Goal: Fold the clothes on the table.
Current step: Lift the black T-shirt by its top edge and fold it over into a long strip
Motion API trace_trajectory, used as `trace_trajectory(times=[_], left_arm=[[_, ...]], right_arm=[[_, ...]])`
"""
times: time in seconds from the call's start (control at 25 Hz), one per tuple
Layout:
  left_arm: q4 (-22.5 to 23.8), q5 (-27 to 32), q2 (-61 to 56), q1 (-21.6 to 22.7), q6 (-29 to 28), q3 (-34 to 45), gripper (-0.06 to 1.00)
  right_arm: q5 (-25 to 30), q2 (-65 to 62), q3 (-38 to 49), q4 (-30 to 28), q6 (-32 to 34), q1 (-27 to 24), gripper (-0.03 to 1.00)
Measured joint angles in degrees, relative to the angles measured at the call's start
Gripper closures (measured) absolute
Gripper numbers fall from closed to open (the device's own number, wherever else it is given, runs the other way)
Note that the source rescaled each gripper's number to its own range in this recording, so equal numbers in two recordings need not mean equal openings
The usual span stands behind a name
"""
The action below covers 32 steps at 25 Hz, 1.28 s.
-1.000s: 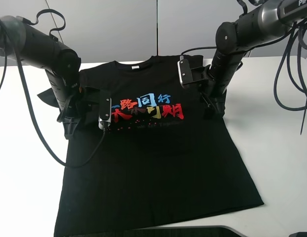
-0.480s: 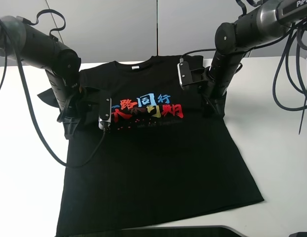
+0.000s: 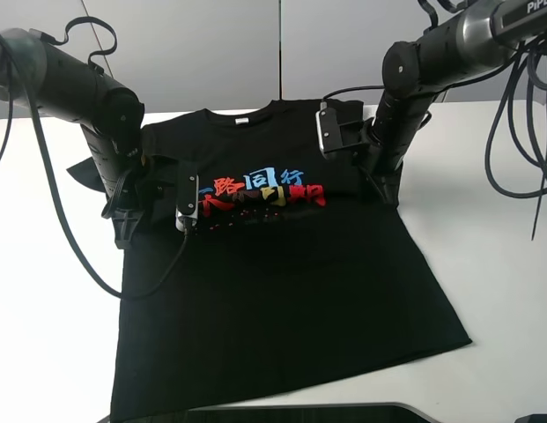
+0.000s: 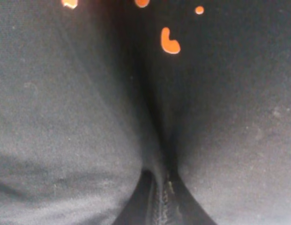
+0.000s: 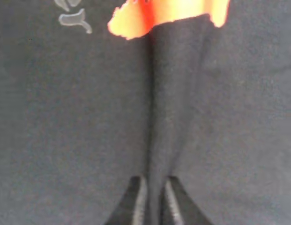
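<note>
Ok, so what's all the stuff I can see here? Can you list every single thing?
black fabric T-shirt: one, black, spread on the table with its collar toward the wall.
colourful printed lettering: one patch, red, blue and orange, across the shirt's chest, creased.
flat white table: one, white, under the shirt.
grey wall panels: several, grey, behind the table.
thin black cables: several, black, hanging beside the right arm; one more loops over the shirt by the left arm.
dark object: one, dark, cut off at the near table edge; cannot tell what it is.
left gripper: one, black, shut on a pinched fold of the shirt.
right gripper: one, black, shut on another pinched fold.
</note>
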Motion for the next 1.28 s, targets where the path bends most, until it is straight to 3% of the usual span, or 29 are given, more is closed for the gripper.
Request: trace_trajectory(times=[0.08,0.2,0.28,0.48,0.76,1.04,1.28], left_arm=[[0.0,0.0,0.0,0.0,-0.4,0.0,0.94],[1.5,0.0,0.0,0.0,-5.3,-0.1,0.94],[3.8,-0.1,0.0,-0.1,-9.4,-0.1,0.94],[8.6,-3.2,-2.0,-0.1,-13.5,0.0,0.94],[20.9,-12.2,-13.6,-0.1,-22.9,-0.7,0.94],[34.3,-10.1,-15.0,-0.1,-38.2,-12.0,0.94],[37.6,-6.6,-15.1,-0.1,-42.9,-23.9,0.94]], right_arm=[[-0.5,0.0,0.0,-0.2,0.4,0.0,0.96],[-1.2,0.0,-0.1,-1.7,2.9,0.0,0.96],[-2.0,0.0,-0.1,-3.2,5.3,0.0,0.96],[-4.4,-1.7,0.3,-5.6,7.6,0.0,0.96],[-10.0,-11.3,-0.9,-6.3,8.8,-0.1,0.96],[-10.9,-16.4,-12.6,-8.2,12.9,-0.1,0.96],[-7.6,-17.7,-21.3,-13.2,21.0,-0.1,0.97]])
